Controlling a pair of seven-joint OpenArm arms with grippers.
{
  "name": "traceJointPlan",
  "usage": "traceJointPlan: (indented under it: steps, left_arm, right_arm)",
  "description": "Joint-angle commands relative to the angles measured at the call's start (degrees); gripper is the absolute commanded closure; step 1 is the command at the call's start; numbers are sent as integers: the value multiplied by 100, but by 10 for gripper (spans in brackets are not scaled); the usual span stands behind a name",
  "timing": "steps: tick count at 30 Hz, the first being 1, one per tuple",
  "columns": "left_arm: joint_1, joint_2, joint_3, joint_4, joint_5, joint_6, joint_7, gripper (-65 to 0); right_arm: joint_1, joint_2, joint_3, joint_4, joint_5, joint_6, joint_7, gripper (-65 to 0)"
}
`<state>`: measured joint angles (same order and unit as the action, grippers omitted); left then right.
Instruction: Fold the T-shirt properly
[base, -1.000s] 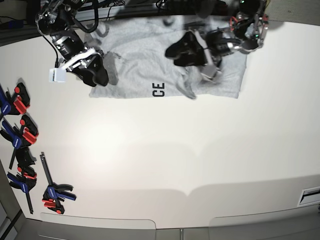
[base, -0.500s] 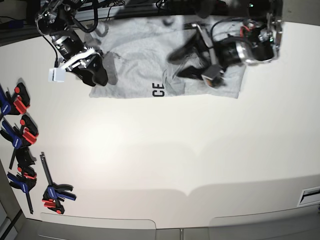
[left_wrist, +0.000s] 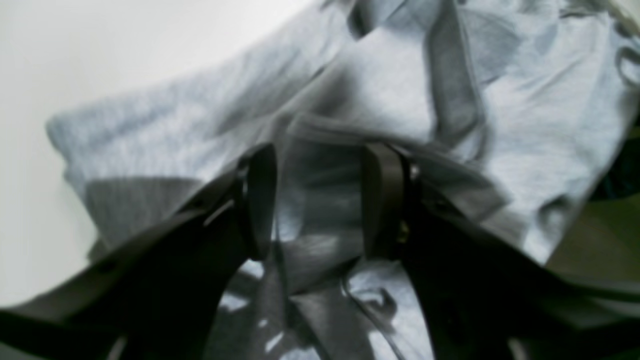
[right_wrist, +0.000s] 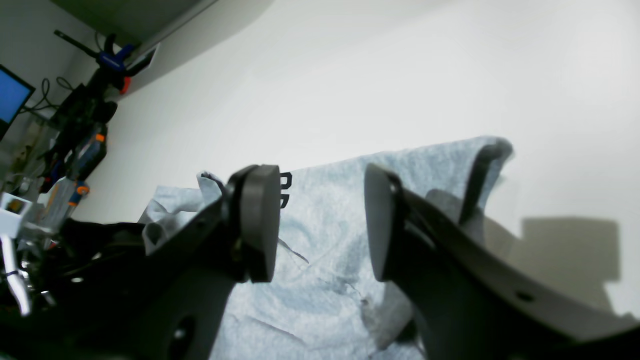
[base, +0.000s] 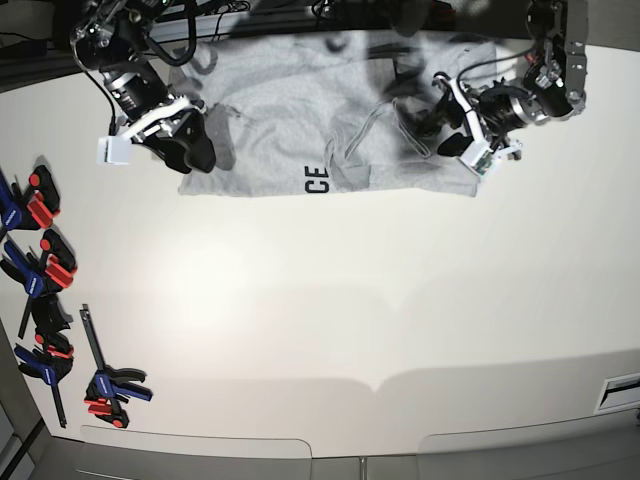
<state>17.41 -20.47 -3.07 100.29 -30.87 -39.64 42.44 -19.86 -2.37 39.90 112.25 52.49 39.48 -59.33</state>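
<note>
The light grey T-shirt (base: 290, 110) lies crumpled at the far edge of the white table (base: 330, 300), with the black letters "CE" (base: 317, 181) at its near hem. My left gripper (base: 418, 128) hovers over the shirt's right part. In the left wrist view it (left_wrist: 320, 200) is open, with wrinkled grey cloth (left_wrist: 380, 95) under and between the fingers (left_wrist: 260, 200). My right gripper (base: 195, 152) is at the shirt's left edge. In the right wrist view it (right_wrist: 320, 225) is open above the cloth (right_wrist: 325, 280), and nothing is gripped.
Several red, blue and black clamps (base: 40, 270) lie along the table's left edge. A small white block (base: 113, 150) hangs on the arm at the left. Dark equipment stands behind the shirt. A slot (base: 620, 390) is at the right near edge.
My left arm has swung right, from the shirt's middle to its right part. The raised fold there has dropped flatter. The right arm has not moved.
</note>
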Motion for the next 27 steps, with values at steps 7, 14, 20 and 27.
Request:
traceJointPlan:
  steps: [7, 14, 20, 27]
  left_arm:
    - [-63, -35, -26, -57, -107, -36, -315, -239]
    - [-74, -37, -26, -57, -109, -36, -304, 0]
    - [-72, -92, -28, 68, -1058, -36, 446, 0]
    - [-55, -225, -26, 522, -3335, -36, 2065, 0]
  right_arm:
    - [15, 31, 15, 105, 151, 52, 149, -258]
    - [15, 31, 15, 105, 151, 52, 149, -258]
    - [15, 31, 15, 105, 151, 52, 146, -258]
    - [15, 31, 15, 105, 151, 52, 142, -258]
